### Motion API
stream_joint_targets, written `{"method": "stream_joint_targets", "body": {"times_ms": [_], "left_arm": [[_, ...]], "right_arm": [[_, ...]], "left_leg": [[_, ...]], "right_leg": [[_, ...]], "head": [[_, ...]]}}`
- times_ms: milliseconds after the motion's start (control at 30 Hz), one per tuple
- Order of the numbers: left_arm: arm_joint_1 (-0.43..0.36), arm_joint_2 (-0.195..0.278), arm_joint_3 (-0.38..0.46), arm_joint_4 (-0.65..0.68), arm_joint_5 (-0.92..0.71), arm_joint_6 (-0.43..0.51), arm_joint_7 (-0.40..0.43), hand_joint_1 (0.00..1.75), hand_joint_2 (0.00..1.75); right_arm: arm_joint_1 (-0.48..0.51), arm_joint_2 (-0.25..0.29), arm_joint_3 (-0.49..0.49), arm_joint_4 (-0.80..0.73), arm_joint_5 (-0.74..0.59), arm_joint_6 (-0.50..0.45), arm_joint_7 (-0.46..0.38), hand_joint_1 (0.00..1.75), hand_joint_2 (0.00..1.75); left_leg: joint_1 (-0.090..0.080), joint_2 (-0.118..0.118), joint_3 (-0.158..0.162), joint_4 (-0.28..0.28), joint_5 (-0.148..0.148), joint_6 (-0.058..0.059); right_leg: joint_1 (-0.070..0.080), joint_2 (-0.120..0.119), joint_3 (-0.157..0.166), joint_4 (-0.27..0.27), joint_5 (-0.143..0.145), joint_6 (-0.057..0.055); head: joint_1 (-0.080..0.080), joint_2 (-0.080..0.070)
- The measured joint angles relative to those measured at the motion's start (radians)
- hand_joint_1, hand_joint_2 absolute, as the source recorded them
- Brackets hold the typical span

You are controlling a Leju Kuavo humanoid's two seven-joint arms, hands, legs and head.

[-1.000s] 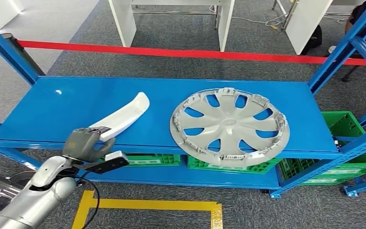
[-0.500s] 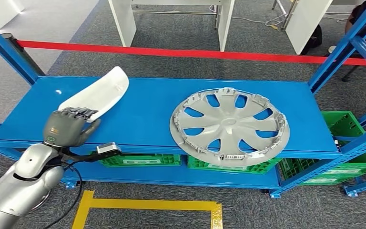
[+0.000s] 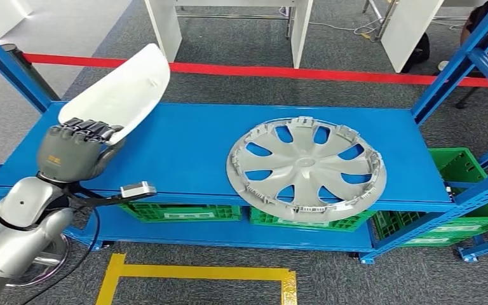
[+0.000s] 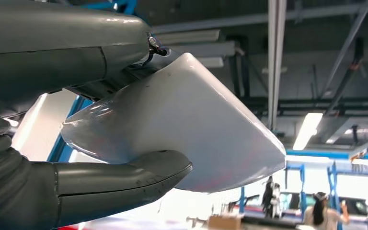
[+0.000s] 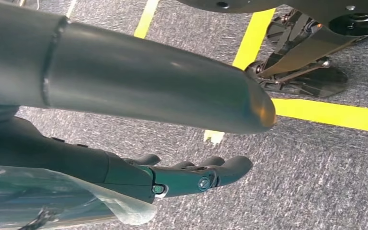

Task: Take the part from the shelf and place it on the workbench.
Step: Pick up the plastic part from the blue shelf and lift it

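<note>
White part (image 3: 125,89) in left hand (image 3: 73,152)

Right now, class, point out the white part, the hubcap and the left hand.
white part (image 3: 124,92), head view, middle of its broad face.
hubcap (image 3: 305,166), head view, on its hub.
left hand (image 3: 71,154), head view, back of hand.

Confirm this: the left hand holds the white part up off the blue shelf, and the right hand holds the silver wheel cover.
Not quite. The left hand does hold the white part above the blue shelf, but the wheel cover lies on the shelf, as the head view shows. The right hand holds nothing.
</note>
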Motion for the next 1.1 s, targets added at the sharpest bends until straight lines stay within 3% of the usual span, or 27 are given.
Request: {"method": "stream_joint_targets", "body": {"times_ms": [733,1100], "left_arm": [[-0.011,0.013,-0.024,-0.026,0.102,-0.028,0.024,1.75,1.75],[0.038,0.045,0.003,-0.059,0.132,-0.024,0.029,1.75,1.75]], "right_arm": [[0.000,0.000,-0.003,-0.003,-0.017,0.000,-0.002,0.00,0.00],[0.001,0.001,-0.003,-0.006,-0.015,-0.018,-0.002,0.00,0.00]], "left_leg": [[0.000,0.000,0.000,0.000,0.000,0.000],[0.000,0.000,0.000,0.000,0.000,0.000]], "right_leg": [[0.000,0.000,0.000,0.000,0.000,0.000],[0.000,0.001,0.000,0.000,0.000,0.000]], "head": [[0.000,0.000],[0.000,0.000]]}}
